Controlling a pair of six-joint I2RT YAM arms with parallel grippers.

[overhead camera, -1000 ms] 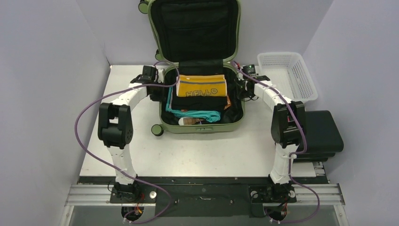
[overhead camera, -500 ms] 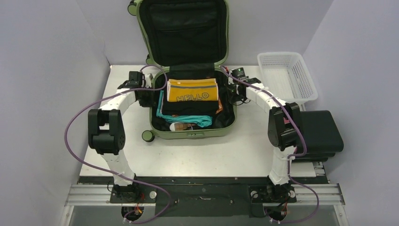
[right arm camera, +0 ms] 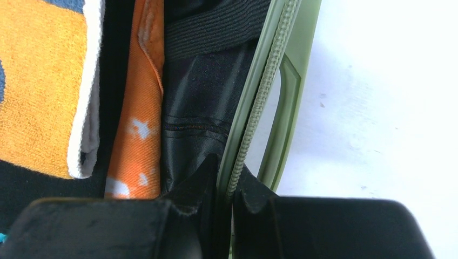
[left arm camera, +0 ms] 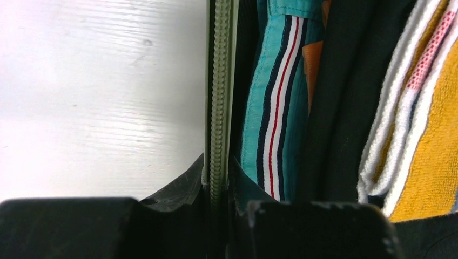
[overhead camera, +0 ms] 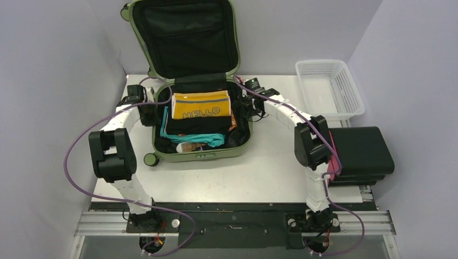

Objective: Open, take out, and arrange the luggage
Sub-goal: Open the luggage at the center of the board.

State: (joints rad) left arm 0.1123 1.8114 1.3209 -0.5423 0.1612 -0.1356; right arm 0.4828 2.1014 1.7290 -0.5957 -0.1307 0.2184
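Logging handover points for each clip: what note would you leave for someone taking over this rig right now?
Left gripper: shut on the left rim of the luggage.
Right gripper: shut on its right rim.
Luggage: left of the middle of the table, lid raised at the back wall.
Done: opened.
Left: nothing is out yet. The yellow HELLO towel lies on top, with black clothes and a teal garment below. Take out and arrange. The white basket and black case sit on the right.

luggage [overhead camera: 201,157] shifted left, perhaps turned slightly
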